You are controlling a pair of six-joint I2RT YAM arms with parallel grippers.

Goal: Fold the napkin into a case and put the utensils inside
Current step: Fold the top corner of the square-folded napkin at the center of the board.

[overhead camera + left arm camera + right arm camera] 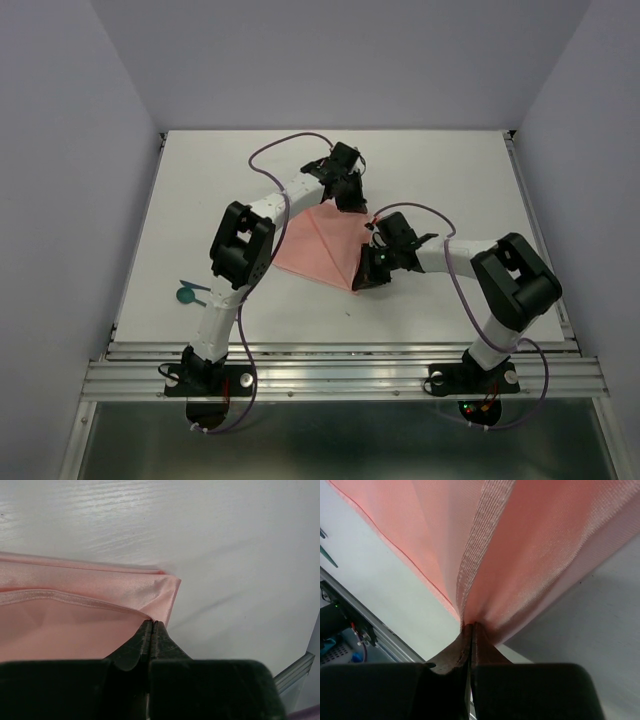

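Observation:
The salmon-pink napkin (320, 245) is stretched as a folded triangle-like sheet in the middle of the table. My left gripper (346, 203) is shut on its far corner (162, 587), jaws pressed together on the cloth (152, 623). My right gripper (362, 282) pinches the near corner, shut on the hem (470, 625), and the cloth (520, 555) rises taut from it. Teal-green utensils (188, 292) lie at the table's left, one with a round end; their handle tips (326, 550) show in the right wrist view. No case shape is formed.
Purple cables (280, 148) loop over both arms. The metal rail (340, 372) runs along the table's near edge, and grey walls enclose the white table (450, 180) on three sides.

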